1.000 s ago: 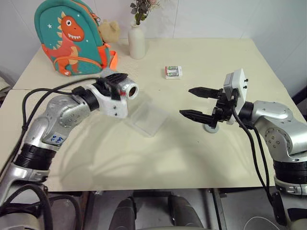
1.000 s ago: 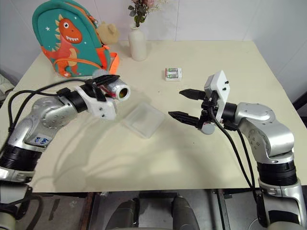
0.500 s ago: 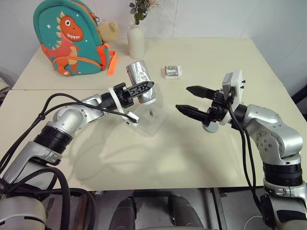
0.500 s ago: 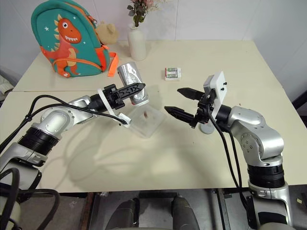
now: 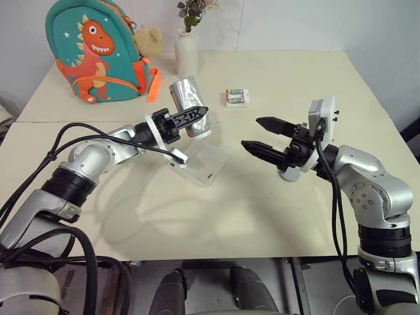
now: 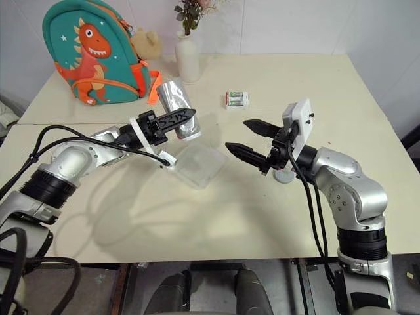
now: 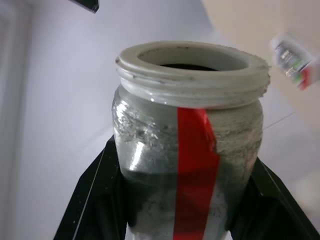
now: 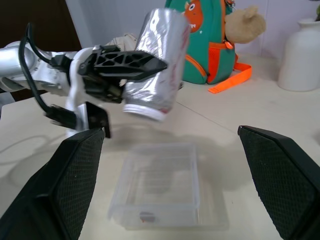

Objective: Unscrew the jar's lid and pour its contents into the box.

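My left gripper (image 5: 195, 117) is shut on the jar (image 5: 188, 105), a silver jar with a red stripe down its side. It has no lid on and hangs tipped, mouth (image 8: 144, 111) angled down over the far left corner of the box (image 5: 209, 165). That box is a shallow clear tray on the table, and a small dark bit (image 8: 146, 217) lies in it. The black fingers (image 7: 92, 200) clamp the jar's sides. My right gripper (image 5: 250, 132) stands open to the right of the box, holding nothing. The grey lid (image 5: 289, 175) lies on the table beneath it, partly hidden.
At the back left stands a teal dinosaur backpack (image 5: 95, 52) with a plush toy (image 5: 149, 41) beside it. A white vase (image 5: 187, 58) with flowers is at the back centre. A small white-and-green packet (image 5: 237, 98) lies behind the box.
The left arm swung the jar to the right and rolled it from lying level to tipped mouth-down over the box. A dark bit now lies in the box. The right gripper stayed put.
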Robot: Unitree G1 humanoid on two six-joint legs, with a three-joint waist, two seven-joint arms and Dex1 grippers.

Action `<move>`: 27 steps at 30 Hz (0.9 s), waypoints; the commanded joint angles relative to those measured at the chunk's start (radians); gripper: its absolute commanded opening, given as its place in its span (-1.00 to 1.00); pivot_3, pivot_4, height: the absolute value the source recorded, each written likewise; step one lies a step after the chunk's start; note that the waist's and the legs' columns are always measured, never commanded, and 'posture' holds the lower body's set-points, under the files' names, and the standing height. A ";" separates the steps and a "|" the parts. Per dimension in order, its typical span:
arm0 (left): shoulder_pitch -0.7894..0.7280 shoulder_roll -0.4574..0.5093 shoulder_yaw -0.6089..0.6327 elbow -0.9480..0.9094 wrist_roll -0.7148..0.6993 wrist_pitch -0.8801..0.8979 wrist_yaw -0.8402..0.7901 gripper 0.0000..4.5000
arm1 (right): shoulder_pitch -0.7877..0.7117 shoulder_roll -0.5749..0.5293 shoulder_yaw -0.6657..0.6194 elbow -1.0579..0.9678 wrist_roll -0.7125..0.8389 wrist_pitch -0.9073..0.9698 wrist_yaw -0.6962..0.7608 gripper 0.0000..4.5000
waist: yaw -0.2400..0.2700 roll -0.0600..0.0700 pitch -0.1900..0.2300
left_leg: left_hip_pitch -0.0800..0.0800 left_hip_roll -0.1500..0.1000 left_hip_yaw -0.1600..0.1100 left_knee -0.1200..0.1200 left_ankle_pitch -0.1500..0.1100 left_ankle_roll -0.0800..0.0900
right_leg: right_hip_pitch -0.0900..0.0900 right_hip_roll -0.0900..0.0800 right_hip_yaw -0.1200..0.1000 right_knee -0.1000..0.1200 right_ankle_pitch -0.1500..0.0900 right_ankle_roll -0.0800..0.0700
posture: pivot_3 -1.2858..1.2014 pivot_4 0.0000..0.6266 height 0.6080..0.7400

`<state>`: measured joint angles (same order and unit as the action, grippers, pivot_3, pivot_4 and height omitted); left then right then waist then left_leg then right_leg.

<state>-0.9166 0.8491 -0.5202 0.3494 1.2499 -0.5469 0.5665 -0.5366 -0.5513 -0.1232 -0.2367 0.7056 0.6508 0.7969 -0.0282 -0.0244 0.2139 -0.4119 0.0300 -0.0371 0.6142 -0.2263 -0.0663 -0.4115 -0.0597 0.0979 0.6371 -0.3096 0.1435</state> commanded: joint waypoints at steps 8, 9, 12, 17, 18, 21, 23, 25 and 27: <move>0.153 -0.249 0.545 -0.026 -1.385 0.649 -0.927 -0.12 | 0.005 -0.061 -0.015 -0.059 0.024 0.018 0.037 0.99 | -0.002 0.000 0.000 | 0.002 0.000 0.000 0.007 0.002 0.001 | 0.001 0.001 0.000 0.007 0.000 -0.001 | 0.03 -0.52 1.00; 0.150 -0.269 0.586 -0.027 -1.457 0.759 -0.959 -0.12 | 0.003 -0.072 -0.006 -0.055 0.014 0.016 0.050 0.99 | -0.004 0.000 0.000 | 0.002 0.000 0.000 0.008 0.002 0.001 | 0.002 0.001 0.000 0.008 0.000 -0.001 | 0.03 -0.52 1.00; 0.145 -0.312 0.698 0.021 -1.585 0.936 -0.984 -0.12 | -0.002 -0.107 0.023 -0.039 -0.027 -0.007 0.093 0.99 | -0.007 0.000 0.000 | 0.003 0.000 -0.001 0.010 0.002 0.001 | 0.003 0.001 0.000 0.009 0.000 -0.001 | 0.03 -0.52 1.00; 0.120 -0.332 0.768 0.211 -1.557 0.863 -0.923 -0.12 | -0.018 -0.126 0.027 -0.013 -0.050 -0.024 0.121 0.99 | -0.010 0.000 0.000 | 0.003 0.000 -0.002 0.012 0.002 0.001 | 0.003 0.001 0.000 0.010 0.000 0.000 | 0.03 -0.52 1.00; 0.113 -0.337 0.784 0.248 -1.558 0.832 -0.917 -0.12 | -0.020 -0.126 0.027 -0.011 -0.054 -0.025 0.124 0.99 | -0.009 0.000 0.000 | 0.003 0.000 -0.002 0.012 0.002 0.001 | 0.003 0.002 0.000 0.010 0.000 0.000 | 0.03 -0.52 1.00; 0.105 -0.336 0.795 0.341 -1.541 0.738 -0.920 -0.12 | -0.022 -0.124 0.023 -0.015 -0.055 -0.020 0.124 0.99 | -0.005 0.000 0.000 | 0.003 0.000 -0.002 0.012 0.002 0.001 | 0.003 0.001 0.000 0.009 0.001 0.000 | 0.03 -0.52 1.00; 0.114 -0.344 0.812 0.372 -1.552 0.669 -0.937 -0.12 | -0.020 -0.124 0.022 -0.021 -0.055 -0.018 0.123 0.99 | -0.003 -0.001 0.000 | 0.003 0.000 -0.002 0.012 0.002 0.001 | 0.004 0.001 0.000 0.009 0.001 0.000 | 0.03 -0.52 1.00; 0.131 -0.355 0.831 0.380 -1.570 0.607 -0.963 -0.12 | -0.020 -0.122 0.021 -0.023 -0.054 -0.017 0.119 0.99 | -0.002 -0.001 0.000 | 0.003 0.000 -0.002 0.012 0.002 0.001 | 0.004 0.001 0.000 0.009 0.001 0.000 | 0.03 -0.52 1.00; 0.139 -0.352 0.827 0.409 -1.557 0.589 -0.976 -0.12 | -0.021 -0.119 0.022 -0.025 -0.054 -0.017 0.116 0.99 | 0.000 -0.001 0.000 | 0.002 0.000 -0.002 0.012 0.002 0.001 | 0.004 0.001 0.000 0.008 0.001 0.000 | 0.03 -0.52 1.00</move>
<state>-0.7796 0.4861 0.2906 0.7604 -0.3061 0.0811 -0.3936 -0.5413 -0.6644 -0.0844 -0.2314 0.6458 0.6487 0.9120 -0.0287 -0.0252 0.2136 -0.4097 0.0299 -0.0392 0.6262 -0.2245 -0.0652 -0.4078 -0.0583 0.0979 0.6452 -0.3088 0.1432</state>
